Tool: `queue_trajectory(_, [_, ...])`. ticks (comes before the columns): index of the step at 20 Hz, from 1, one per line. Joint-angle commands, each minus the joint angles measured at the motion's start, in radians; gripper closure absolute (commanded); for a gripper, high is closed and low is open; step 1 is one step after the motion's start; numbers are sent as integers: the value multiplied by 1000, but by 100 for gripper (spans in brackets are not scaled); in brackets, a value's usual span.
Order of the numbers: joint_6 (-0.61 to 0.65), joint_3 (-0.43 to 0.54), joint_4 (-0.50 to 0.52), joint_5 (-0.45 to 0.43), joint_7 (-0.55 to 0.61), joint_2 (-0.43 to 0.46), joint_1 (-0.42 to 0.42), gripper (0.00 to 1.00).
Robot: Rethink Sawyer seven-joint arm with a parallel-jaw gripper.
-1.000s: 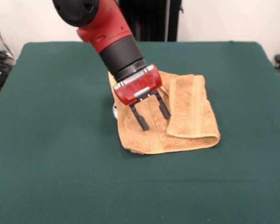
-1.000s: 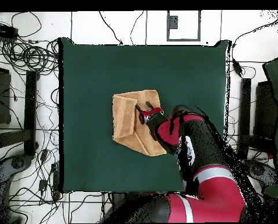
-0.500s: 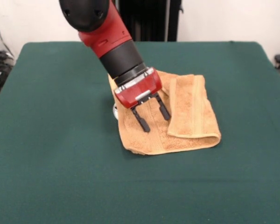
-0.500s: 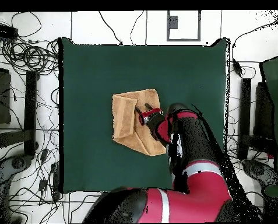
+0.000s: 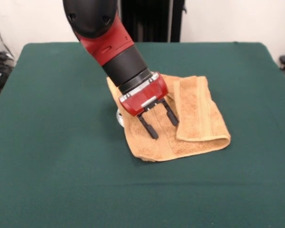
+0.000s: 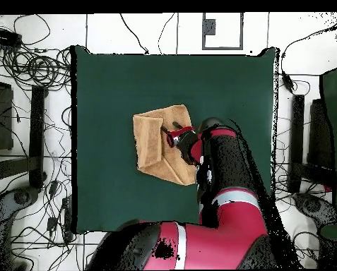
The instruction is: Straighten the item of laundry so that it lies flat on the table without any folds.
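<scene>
A dark green desk [image 5: 52, 156] is filling most of the front view, standing before a pale wall, with a black stand rising behind its far edge. From overhead, the desk is sitting on a white floor where black cables [image 6: 30, 67] are lying in tangles along the sides. One towel [image 5: 199, 118] is lying near the middle of the desk, golden-tan, with one side folded over on itself in a long flap. One red and black arm [image 5: 116, 52] is reaching down at a slant over the towel. Its end effector [image 5: 162, 124] is holding its two black fingers [image 5: 149, 127] apart, tips at the cloth, gripping nothing that can be seen.
</scene>
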Motion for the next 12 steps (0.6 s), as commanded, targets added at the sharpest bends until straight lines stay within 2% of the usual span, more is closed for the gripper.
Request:
queue_trajectory(1, [-61, 94, -47, -12, 371, 172, 77, 0])
queue_trajectory(4, [-102, 92, -48, -7, 437, 174, 88, 0])
queue_trajectory(12, [-190, 130, 37, 65, 518, 120, 84, 0])
